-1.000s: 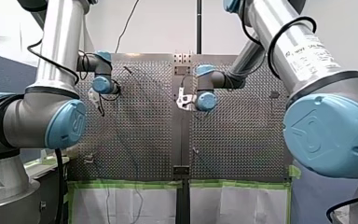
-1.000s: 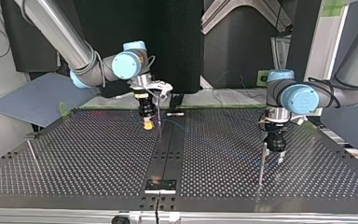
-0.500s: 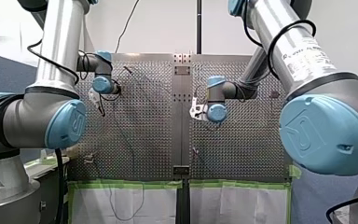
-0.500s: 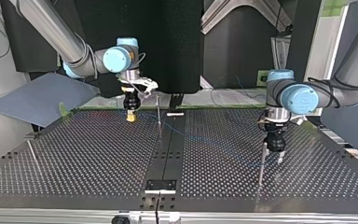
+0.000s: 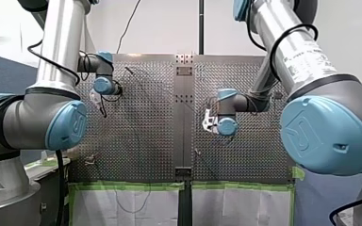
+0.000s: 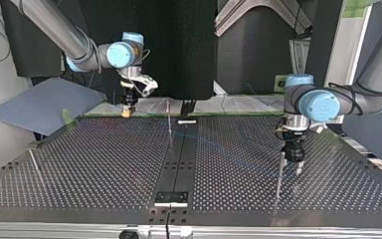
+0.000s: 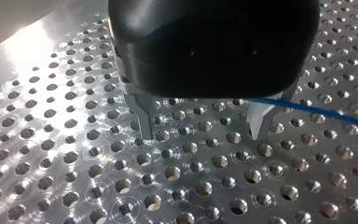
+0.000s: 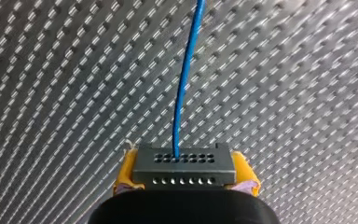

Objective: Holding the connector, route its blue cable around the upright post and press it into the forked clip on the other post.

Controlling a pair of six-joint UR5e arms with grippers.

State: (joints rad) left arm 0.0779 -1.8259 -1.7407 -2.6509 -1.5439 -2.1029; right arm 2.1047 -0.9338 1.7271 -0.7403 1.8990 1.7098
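The left gripper [image 7: 201, 135] hangs empty, bare metal fingers spread, the blue cable [image 7: 317, 109] running just beside one finger. The right gripper [image 8: 185, 175] clamps the boxy grey connector [image 8: 184, 163] between yellow pads. The thin cable leaving it ahead looks light and limp, best steered by that rigid, hole-dotted block.

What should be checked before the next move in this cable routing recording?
1. Connector clamped in right gripper: ok.
2. Blue cable runs straight out of the connector, no kink: ok.
3. Left gripper open, nothing between its fingers: ok.
4. Cable wrapped around the upright post: cannot tell, too faint.
5. Cable pressed in at the other post: cannot tell.
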